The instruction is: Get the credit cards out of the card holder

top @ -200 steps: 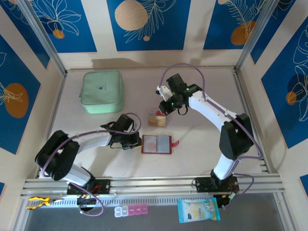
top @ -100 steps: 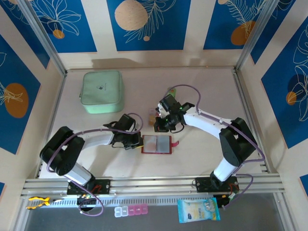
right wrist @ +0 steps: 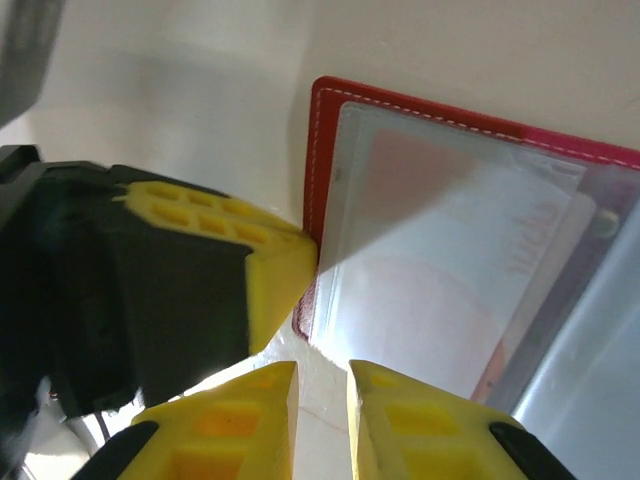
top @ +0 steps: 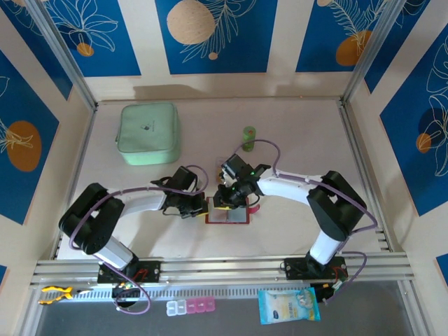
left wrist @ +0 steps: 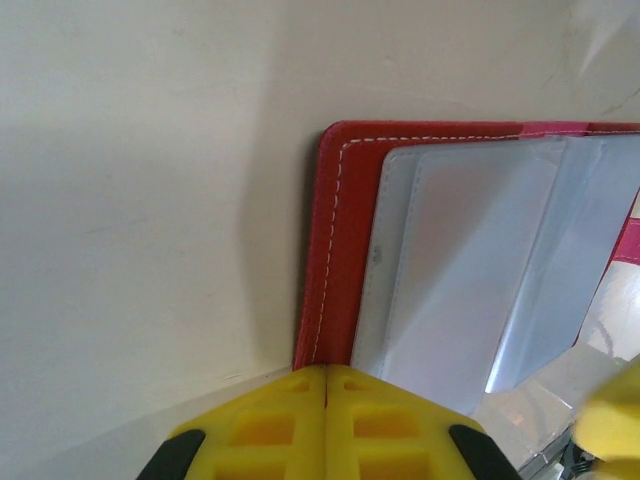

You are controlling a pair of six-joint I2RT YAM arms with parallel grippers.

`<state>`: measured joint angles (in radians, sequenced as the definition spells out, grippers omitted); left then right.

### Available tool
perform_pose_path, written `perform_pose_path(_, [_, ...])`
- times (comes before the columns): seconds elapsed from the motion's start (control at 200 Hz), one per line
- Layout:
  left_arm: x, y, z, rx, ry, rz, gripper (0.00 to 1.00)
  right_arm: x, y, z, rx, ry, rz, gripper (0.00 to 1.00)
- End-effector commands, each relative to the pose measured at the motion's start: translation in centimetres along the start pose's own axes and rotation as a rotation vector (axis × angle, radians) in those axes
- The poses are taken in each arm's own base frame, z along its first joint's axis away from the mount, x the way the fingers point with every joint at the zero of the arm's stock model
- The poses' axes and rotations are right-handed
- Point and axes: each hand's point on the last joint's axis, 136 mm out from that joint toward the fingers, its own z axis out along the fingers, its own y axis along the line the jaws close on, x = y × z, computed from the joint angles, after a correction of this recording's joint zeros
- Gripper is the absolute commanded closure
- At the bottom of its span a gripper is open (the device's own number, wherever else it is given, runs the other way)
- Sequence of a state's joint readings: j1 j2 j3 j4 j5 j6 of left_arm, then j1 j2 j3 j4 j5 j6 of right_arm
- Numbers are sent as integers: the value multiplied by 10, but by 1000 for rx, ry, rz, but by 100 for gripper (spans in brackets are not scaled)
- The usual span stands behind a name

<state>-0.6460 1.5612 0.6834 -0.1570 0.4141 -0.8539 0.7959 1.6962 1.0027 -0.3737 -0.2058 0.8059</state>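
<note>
**A:** Right gripper (top: 227, 199) has swung in from the far side and come down over the left half of the card holder (top: 236, 215). The left arm hasn't budged.

**B:** States, left to right?

**A:** Mint pouch (top: 148, 133) is far left, well apart from the rest. Left gripper (top: 199, 204) has its fingers pressed together, tip touching the holder's left edge; I read that as pinning it. The holder lies open and flat, long axis left-right, strap tab (top: 254, 208) at its right end. The right gripper's fingers are parted a crack with nothing between them.

**B:** Cards?

**A:** One beige credit card (right wrist: 440, 285) sits inside the left clear pocket, just ahead of the right fingertips. Can't tell about the right pocket.

**B:** So the right arm pulls?

**A:** Likely. It's poised at that pocket, and the left one looks busy bracing.
</note>
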Motion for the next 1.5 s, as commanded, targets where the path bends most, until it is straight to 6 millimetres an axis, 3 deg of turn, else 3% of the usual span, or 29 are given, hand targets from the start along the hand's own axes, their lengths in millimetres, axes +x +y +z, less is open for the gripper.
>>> perform_pose_path(0.0, [7,12,1,-45,16,5,96,0,-2,12,20,18,43,78])
perform_pose_path(0.365, [10,20,-2,-80,11,5,96,4,-16,26,126,33,50,77])
perform_pose_path(0.63, [10,22,-1,-94,17,6,96,7,-37,14,213,9,60,77])
perform_pose_path(0.97, [7,20,-2,-101,15,8,96,11,-48,8,172,10,86,78])
perform_pose_path(1.18, [0,10,-9,-90,-13,28,95,13,-45,9,79,1,72,78])
perform_pose_path(1.496, [-13,-27,-30,16,-71,43,85,13,-47,7,-82,-16,93,79])
